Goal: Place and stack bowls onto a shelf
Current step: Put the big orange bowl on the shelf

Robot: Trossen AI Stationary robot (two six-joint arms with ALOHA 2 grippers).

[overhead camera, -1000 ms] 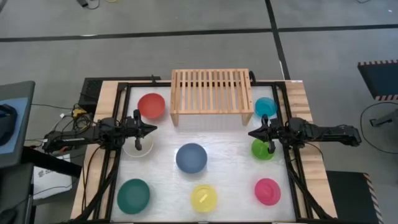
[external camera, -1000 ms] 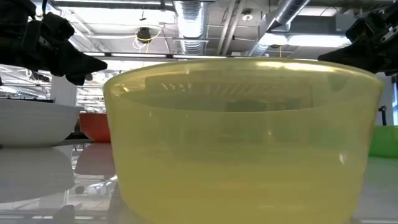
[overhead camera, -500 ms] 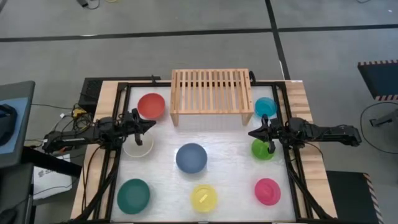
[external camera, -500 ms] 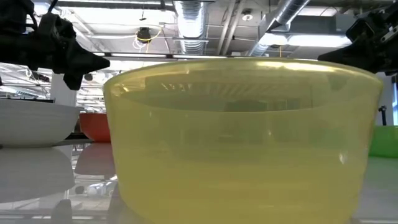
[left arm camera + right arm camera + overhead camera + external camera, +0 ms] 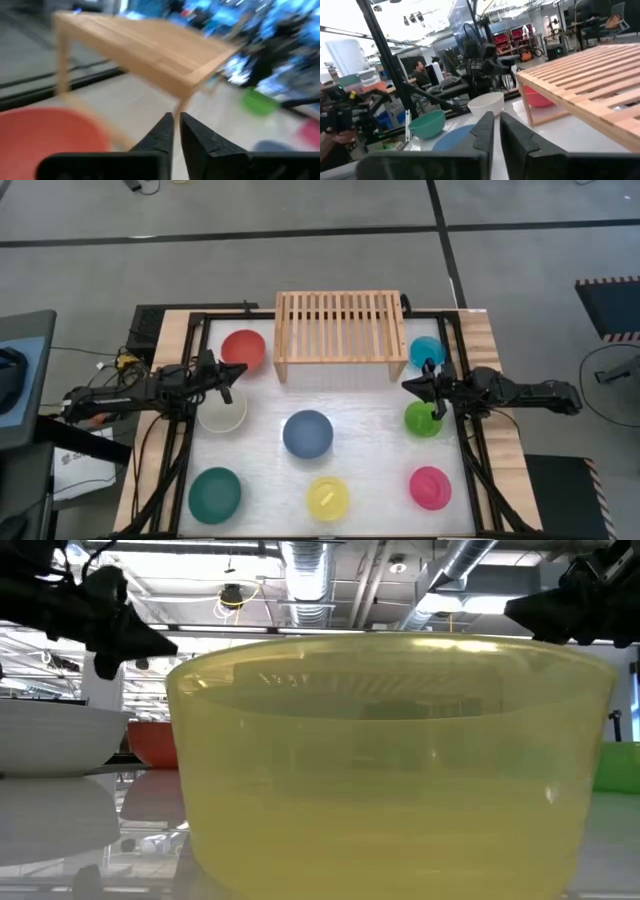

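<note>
Left pincer (image 5: 228,378) narrow, fingers nearly together, empty, hovering just above the far rim of the white bowl (image 5: 221,412) and just beside the red bowl (image 5: 243,349). Right pincer (image 5: 416,386) likewise narrow and empty, poised between the cyan bowl (image 5: 427,351) and the lime green bowl (image 5: 423,420).

Judged to be the opening step: nothing grasped, shelf (image 5: 340,326) bare, all eight bowls on the worktop (image 5: 370,420). Next move calls for opening a pincer, dropping over a bowl's rim, closing on the wall, then lifting onto the slatted top.

Farther out: slate blue bowl (image 5: 307,433) mid-worktop, well apart from both pincers; teal green bowl (image 5: 215,493), yellow bowl (image 5: 328,498) and pink bowl (image 5: 430,487) in the near row. Shelf at the far edge, between red and cyan bowls, near both pincers
</note>
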